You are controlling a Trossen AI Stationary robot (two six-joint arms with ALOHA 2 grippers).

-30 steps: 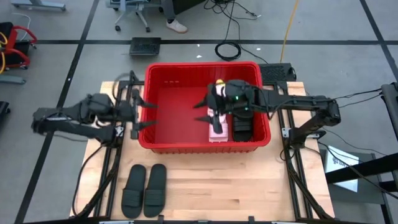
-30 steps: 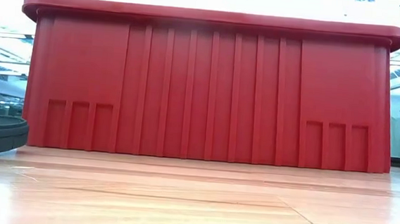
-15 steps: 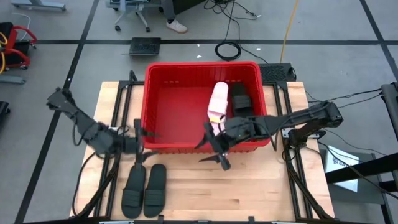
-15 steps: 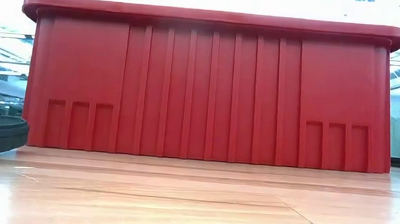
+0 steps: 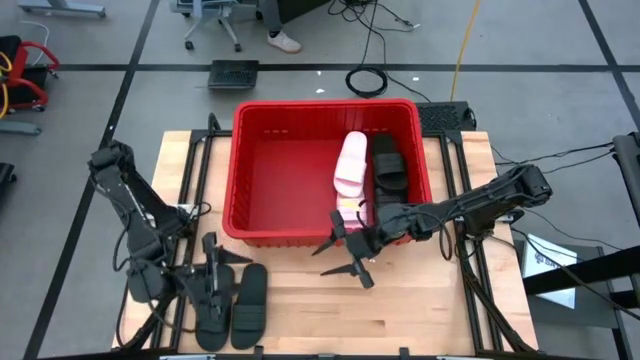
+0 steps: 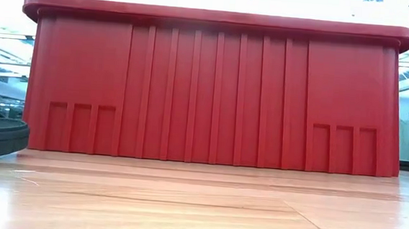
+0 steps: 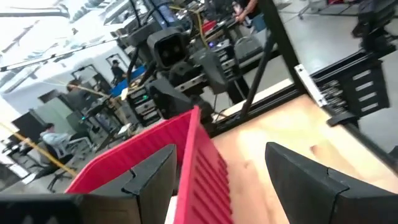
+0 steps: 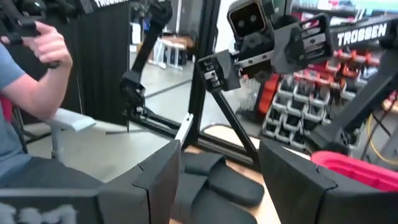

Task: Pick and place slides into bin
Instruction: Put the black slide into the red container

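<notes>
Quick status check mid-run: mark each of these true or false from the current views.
1. Two black slides lie on the table outside the bin. True.
2. The bin holds no sandals. False: a pale pink slide and a black slide lie in its right part.
3. The left gripper is open above the black pair on the table. True.
4. The right gripper is shut on a slide. False: it is open and empty, in front of the bin.
5. The bin is blue. False: it is red.
</notes>
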